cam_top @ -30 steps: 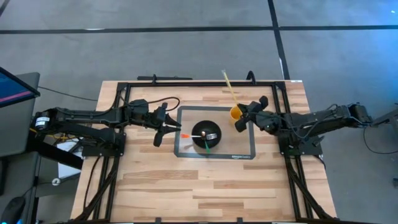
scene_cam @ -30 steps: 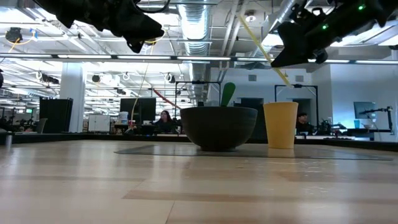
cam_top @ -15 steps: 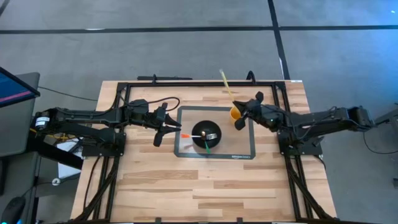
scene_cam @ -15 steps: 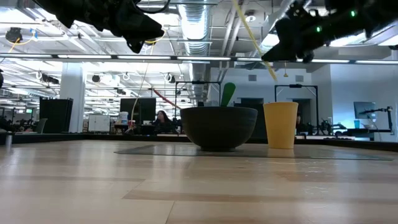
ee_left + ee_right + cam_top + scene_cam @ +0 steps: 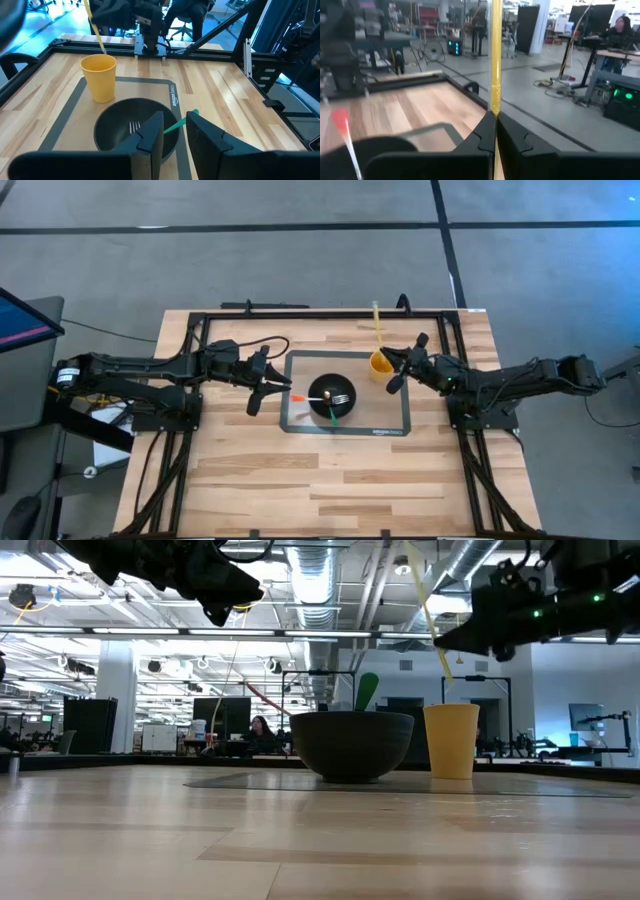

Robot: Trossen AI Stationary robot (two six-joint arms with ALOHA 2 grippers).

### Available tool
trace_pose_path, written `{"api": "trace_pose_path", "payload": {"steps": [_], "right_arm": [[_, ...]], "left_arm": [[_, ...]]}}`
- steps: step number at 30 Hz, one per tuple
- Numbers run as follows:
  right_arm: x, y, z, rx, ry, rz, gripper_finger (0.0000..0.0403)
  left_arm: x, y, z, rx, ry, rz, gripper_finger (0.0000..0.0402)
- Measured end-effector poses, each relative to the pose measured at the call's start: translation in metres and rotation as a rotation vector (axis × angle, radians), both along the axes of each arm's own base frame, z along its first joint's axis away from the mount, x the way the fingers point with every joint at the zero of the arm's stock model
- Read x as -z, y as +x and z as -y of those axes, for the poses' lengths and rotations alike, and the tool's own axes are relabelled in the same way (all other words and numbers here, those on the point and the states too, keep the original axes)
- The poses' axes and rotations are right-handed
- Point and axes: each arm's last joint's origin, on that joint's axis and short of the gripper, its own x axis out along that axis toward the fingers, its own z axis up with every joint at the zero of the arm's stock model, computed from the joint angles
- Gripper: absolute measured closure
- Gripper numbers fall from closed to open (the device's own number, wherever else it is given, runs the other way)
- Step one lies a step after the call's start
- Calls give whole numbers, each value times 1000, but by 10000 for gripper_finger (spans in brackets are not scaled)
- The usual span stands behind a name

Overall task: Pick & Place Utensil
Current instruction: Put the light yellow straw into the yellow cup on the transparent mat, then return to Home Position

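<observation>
A yellow cup [image 5: 379,363] stands on the far right corner of a grey mat [image 5: 392,418]. A black bowl [image 5: 331,397] on the mat holds a fork, a green-handled utensil and a white one with an orange tip [image 5: 298,396]. My right gripper [image 5: 390,366] is above the cup, shut on a long yellow utensil [image 5: 377,325]. In the low view the utensil [image 5: 428,610] stands steeply over the cup [image 5: 451,740]. My left gripper [image 5: 263,393] hovers open and empty at the bowl's left side, and it also shows in the left wrist view [image 5: 175,131]. My right gripper pinches the yellow utensil's shaft [image 5: 495,102] between its two fingers, toward its lower end. The fingers come roughly level from the table's right side and lie across the shaft. The utensil is lifted clear and nearly upright, its long end up, its lower end [image 5: 446,678] just above the cup's mouth.
A black metal frame [image 5: 300,313] runs round the table's far part and both arm bases. Bare wood lies in front of the mat, toward the near edge [image 5: 330,490].
My right gripper has stayed shut and turned over the cup. The yellow utensil has tipped from a slant toward the far left into a nearly upright stand, and its lower end has come over the cup's mouth.
</observation>
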Motion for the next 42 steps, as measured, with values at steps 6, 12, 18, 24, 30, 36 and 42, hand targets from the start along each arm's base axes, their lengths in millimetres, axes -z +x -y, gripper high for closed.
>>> {"api": "trace_pose_path", "payload": {"steps": [6,12,18,24,30,36,42], "right_arm": [[11,-4,2,48,27,-41,403],[12,-5,5,114,45,-27,390],[17,-6,5,105,60,-84,369],[24,-7,4,113,117,-114,363],[25,-7,4,115,159,-101,372],[30,-8,3,121,201,-123,386],[30,-8,3,121,201,-123,399]], "left_arm": [[0,0,0,0,0,0,317],[0,0,0,0,0,0,317],[0,0,0,0,0,0,317],[0,0,0,0,0,0,317],[0,0,0,0,0,0,317],[0,0,0,0,0,0,317],[0,0,0,0,0,0,317]]}}
